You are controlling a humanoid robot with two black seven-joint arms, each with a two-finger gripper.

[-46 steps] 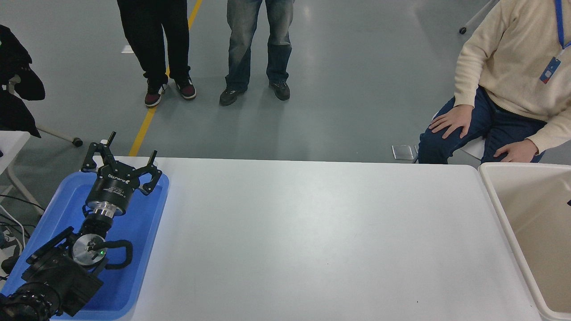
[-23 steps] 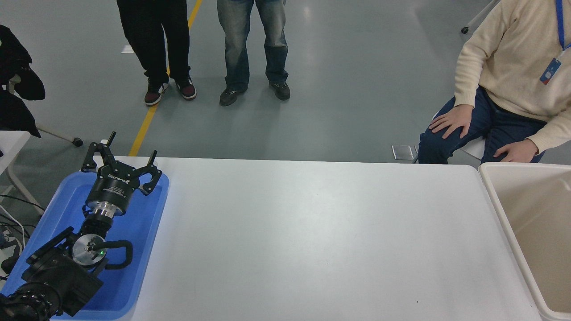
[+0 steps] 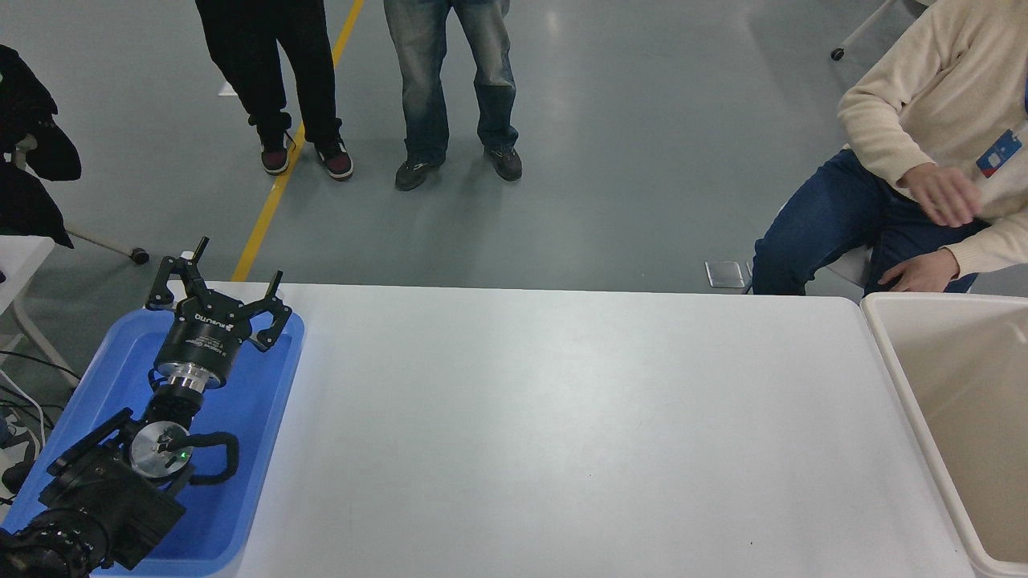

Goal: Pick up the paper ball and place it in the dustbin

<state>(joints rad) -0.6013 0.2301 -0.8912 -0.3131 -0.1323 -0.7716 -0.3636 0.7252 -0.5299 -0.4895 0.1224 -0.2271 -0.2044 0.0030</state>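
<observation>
Since a second ago, the seated person's hand (image 3: 940,193) had lifted off the knee. Left gripper (image 3: 218,295) hung with fingers spread, holding nothing, over the smooth blue tray (image 3: 265,417); the cream plastic dustbin (image 3: 891,361) sat right.

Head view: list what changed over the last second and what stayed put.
Only the people moved. The seated person's hand lifted off the knee and now blurs in the air in front of the cream sweater; the torso leaned to the picture's right. The two standing people shifted their feet slightly. The left gripper stayed open over the blue tray, and the dustbin and white table are unchanged. No paper ball shows.
</observation>
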